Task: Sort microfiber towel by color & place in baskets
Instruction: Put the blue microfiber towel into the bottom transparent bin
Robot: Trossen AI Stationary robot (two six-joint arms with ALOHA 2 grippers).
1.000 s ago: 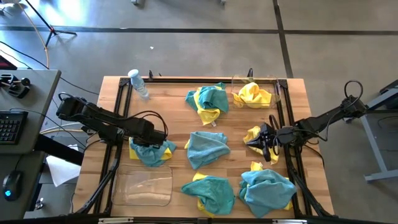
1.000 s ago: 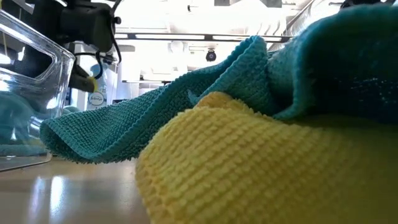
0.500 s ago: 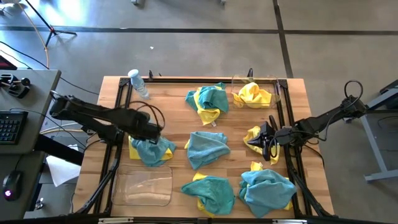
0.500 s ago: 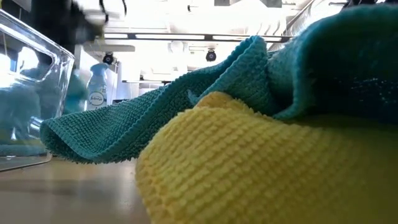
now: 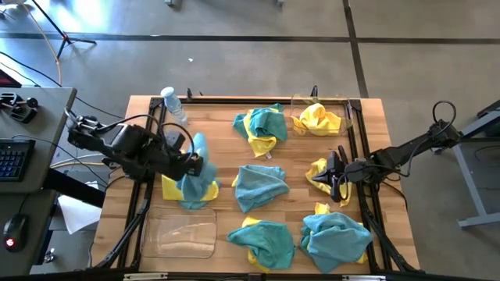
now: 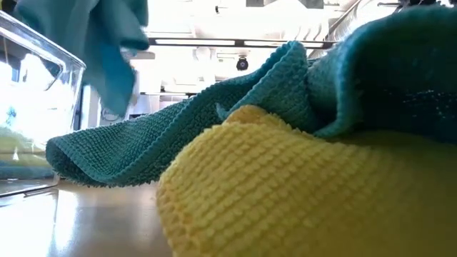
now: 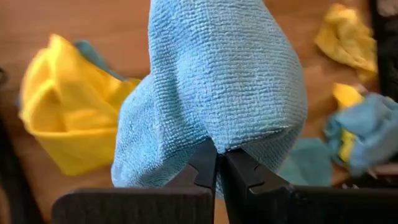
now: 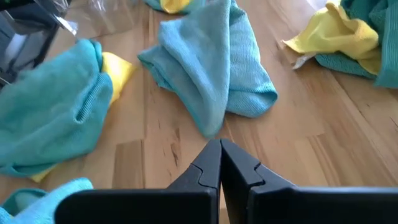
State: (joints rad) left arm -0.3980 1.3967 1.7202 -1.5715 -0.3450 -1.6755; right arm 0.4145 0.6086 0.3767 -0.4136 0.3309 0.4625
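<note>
My left gripper (image 5: 193,162) is shut on a teal-blue microfiber towel (image 7: 217,81), raised above a yellow towel (image 5: 170,189) on the table's left side. In the low view the blue towel (image 6: 107,43) hangs at the upper left. An empty clear basket (image 5: 181,234) stands at the near left. A second basket (image 5: 344,117) at the far right holds a yellow towel (image 5: 316,119). My right gripper (image 8: 219,149) is shut on nothing; it hovers by a yellow towel (image 5: 316,170) at the right. My left gripper pinches a bunched fold of the blue towel (image 7: 214,144) between its two fingers. The fingers slant steeply down from above. The cloth bulges out past the fingertips and hangs slack below them. From above I cannot tell whether its lower end is clear of the yellow towel.
Mixed teal and yellow towel heaps lie at the far middle (image 5: 262,125), the centre (image 5: 259,186), the near middle (image 5: 264,242) and the near right (image 5: 334,238). A small spray bottle (image 5: 173,104) stands at the far left corner. A desk with a keyboard stands left of the table.
My left gripper has risen well above the table with the teal-blue towel and has tipped steeply downward. The towel, which lay spread over the yellow one, is now drawn up into a hanging bunch, and more of the yellow towel shows.
</note>
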